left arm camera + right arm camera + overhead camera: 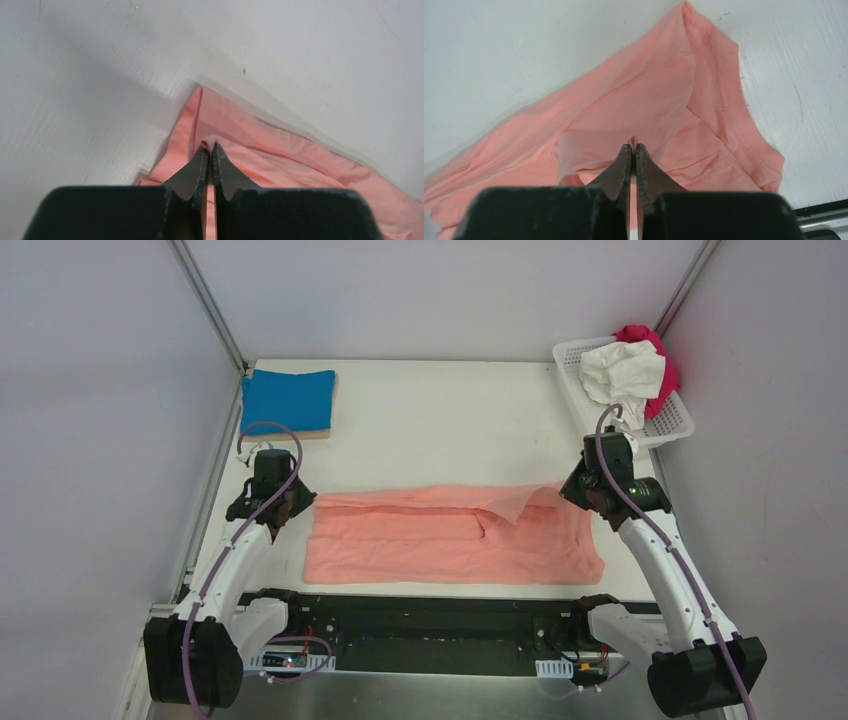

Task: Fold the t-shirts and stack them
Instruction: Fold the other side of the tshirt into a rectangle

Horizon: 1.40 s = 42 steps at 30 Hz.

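A salmon-pink t-shirt point(455, 535) lies spread across the near middle of the table, partly folded lengthwise. My left gripper point(290, 502) is shut on its far left corner; a pinch of pink cloth point(209, 143) shows between the fingertips. My right gripper point(578, 492) is shut on the far right edge, where a fold of the same shirt point(634, 105) rises between the closed jaws. A folded bright blue t-shirt point(288, 400) rests at the back left. White point(622, 370) and magenta point(655, 355) t-shirts are bunched in the basket.
A white lattice basket point(672, 425) stands at the back right against the wall. A thin tan board point(318, 433) shows under the blue shirt. Walls close in on both sides, and a black rail point(430, 620) runs along the near edge.
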Tool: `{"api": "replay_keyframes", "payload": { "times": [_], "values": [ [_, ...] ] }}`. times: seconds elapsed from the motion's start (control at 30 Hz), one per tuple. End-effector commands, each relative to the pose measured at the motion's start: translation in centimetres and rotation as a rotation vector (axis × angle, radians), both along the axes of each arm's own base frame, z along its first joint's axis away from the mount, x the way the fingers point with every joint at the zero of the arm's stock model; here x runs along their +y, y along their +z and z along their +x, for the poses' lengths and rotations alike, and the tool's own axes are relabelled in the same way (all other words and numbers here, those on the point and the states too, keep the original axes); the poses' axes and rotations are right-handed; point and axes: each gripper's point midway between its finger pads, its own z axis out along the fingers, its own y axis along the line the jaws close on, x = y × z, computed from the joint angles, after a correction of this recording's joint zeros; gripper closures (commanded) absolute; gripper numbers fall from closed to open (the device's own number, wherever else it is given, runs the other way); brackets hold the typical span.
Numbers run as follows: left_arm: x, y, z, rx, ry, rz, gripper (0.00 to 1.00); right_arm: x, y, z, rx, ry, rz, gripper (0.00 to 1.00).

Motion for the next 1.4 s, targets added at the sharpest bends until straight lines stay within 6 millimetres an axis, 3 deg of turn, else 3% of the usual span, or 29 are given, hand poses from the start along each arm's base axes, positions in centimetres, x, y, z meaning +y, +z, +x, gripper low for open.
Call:
{"api": "replay_keyframes", "payload": {
  "times": [0.0,0.2,0.47,0.83,0.97,1.13,1.23,1.27,1.37],
  "values": [
    [0.7,0.2,-0.5,-0.013,0.047,0.023,1.0,0.3,0.7,-1.2,0.009,0.016,0.021,1.0],
    [0.4,0.1,-0.9,-0.015,0.035,0.007,1.0,0.6,0.9,-2.2,0.023,0.036,0.043,1.0],
    [0.5,-1.5,-2.4,0.016,0.051,0.005,1.0,0.4,0.0,-4.0,0.075,0.03,0.043,1.0],
    [1.1,-3.8,-3.3,0.093,0.096,0.018,1.0,0.4,-3.6,-6.4,0.225,-0.034,0.07,1.0],
    [1.8,-4.1,-3.8,0.111,0.143,0.036,0.79,0.3,-5.4,-8.6,0.328,-0.108,0.096,0.94],
    [3.0,-2.2,-4.0,0.075,0.218,0.059,0.41,-0.6,-6.0,-11.6,0.416,-0.151,0.07,0.62],
    [2.5,-0.1,-3.2,0.016,0.201,0.033,0.14,-0.1,-4.6,-11.2,0.352,-0.089,0.093,0.25],
    [2.2,0.6,-2.9,-0.001,0.183,0.019,0.06,0.3,-4.1,-10.9,0.322,-0.059,0.111,0.18],
    [0.7,2.1,-1.9,-0.024,0.112,-0.028,0.01,1.1,-3.0,-9.5,0.238,-0.019,0.151,0.02]
  ]
}}
